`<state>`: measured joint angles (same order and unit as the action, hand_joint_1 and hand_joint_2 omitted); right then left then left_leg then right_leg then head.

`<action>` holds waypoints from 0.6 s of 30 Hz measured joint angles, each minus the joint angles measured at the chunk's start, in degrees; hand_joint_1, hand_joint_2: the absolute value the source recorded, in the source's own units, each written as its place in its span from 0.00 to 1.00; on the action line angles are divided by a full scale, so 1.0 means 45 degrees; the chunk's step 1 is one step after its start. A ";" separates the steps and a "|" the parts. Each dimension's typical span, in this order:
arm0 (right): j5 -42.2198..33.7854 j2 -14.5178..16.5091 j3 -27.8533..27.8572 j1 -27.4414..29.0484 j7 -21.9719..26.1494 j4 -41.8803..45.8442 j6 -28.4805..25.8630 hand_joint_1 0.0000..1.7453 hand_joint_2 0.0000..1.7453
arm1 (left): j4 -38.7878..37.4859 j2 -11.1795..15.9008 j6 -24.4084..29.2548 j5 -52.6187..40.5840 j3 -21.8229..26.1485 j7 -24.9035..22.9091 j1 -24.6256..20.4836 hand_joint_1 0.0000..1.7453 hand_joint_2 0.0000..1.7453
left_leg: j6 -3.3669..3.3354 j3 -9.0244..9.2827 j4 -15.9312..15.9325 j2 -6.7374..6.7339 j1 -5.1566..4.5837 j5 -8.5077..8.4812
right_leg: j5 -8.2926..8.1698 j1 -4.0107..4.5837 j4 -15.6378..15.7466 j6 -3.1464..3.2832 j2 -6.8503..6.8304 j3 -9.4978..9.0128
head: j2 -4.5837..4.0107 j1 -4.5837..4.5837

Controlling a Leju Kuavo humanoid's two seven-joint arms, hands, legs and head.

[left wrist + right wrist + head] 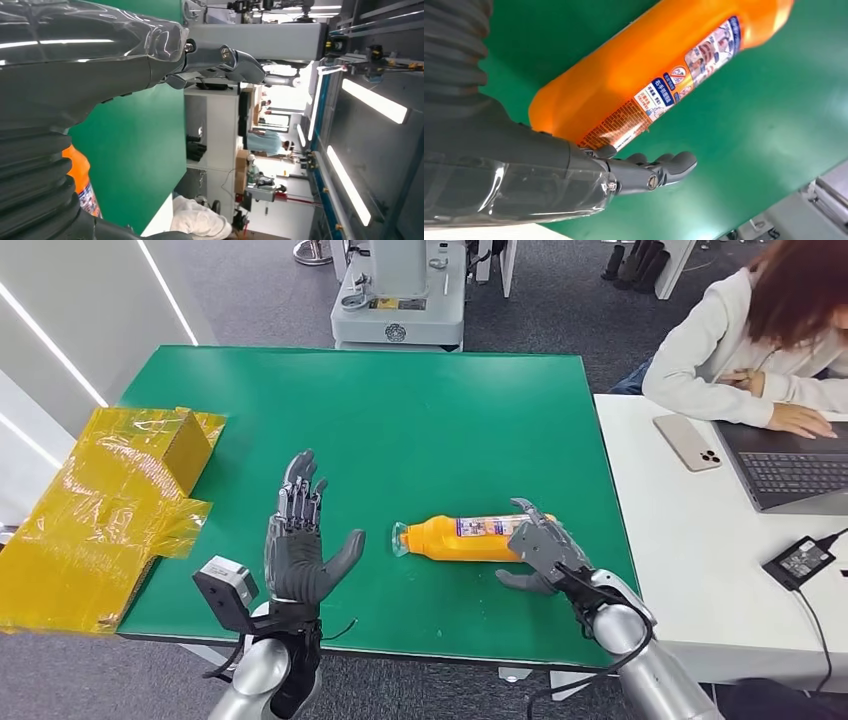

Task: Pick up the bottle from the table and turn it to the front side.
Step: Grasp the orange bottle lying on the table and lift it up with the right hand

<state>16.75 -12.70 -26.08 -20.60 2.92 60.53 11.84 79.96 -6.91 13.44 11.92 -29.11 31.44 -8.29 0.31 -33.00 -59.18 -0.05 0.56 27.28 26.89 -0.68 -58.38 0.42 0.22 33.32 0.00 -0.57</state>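
My right hand (545, 552) sits low and right of centre in the head view, at the base end of the orange bottle (470, 537). Its fingers arch over the bottle's end and the thumb hovers over the mat beside it. From the right wrist view the bottle (644, 75) rests against my palm, with the fingers (669, 165) reaching under its labelled side, but I cannot tell whether this is a true grasp or only contact. The bottle lies on its side on the green table (400, 420), its neck pointing toward frame left and its printed label facing up and away from me. It looks opaque orange apart from its clear cap; what is inside I cannot tell.

My left hand (300, 540) stands left of centre, palm upright, fingers spread apart and holding nothing, near the bottle's neck but not touching it.

At the left edge of the frame a yellow taped cardboard box (110, 510) lies at the table's edge. At upper right a person (760, 340) sits at a white desk (680, 540) with a laptop (795, 470), a phone (687, 442) and a black power adapter (800, 560).
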 joint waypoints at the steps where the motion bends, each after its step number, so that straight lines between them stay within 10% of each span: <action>1: 0.0001 -0.0080 -0.0280 -0.0079 -0.0053 -0.0069 -0.0006 0.00 1.00 | -0.0163 0.0017 -0.0006 0.0062 0.0000 -0.0042 -0.0106 0.00 1.00 | 0.0003 0.0018 0.0001 -0.0009 0.0002 0.0003 | 0.0000 0.0002 0.0001 0.0000 0.0011 -0.0014 | 0.0000 0.0000; 18: 0.0727 -0.0674 -0.3178 -0.1443 0.0186 -0.1484 -0.0515 0.00 1.00 | -0.3885 -0.0081 -0.2894 0.4209 0.0714 -0.1224 -0.1346 0.00 1.00 | 0.0008 0.0222 0.0012 -0.0099 0.0015 0.0005 | -0.0040 0.0027 0.0009 0.0026 0.0098 -0.0188 | 0.0000 0.0001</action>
<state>20.02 -15.73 -40.38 -27.10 3.76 53.85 9.52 62.48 -7.28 0.41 30.86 -25.90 25.93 -14.35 0.35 -32.00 -59.13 -0.50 0.63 27.30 26.71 -0.56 -58.34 0.54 0.66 32.48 0.00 -0.57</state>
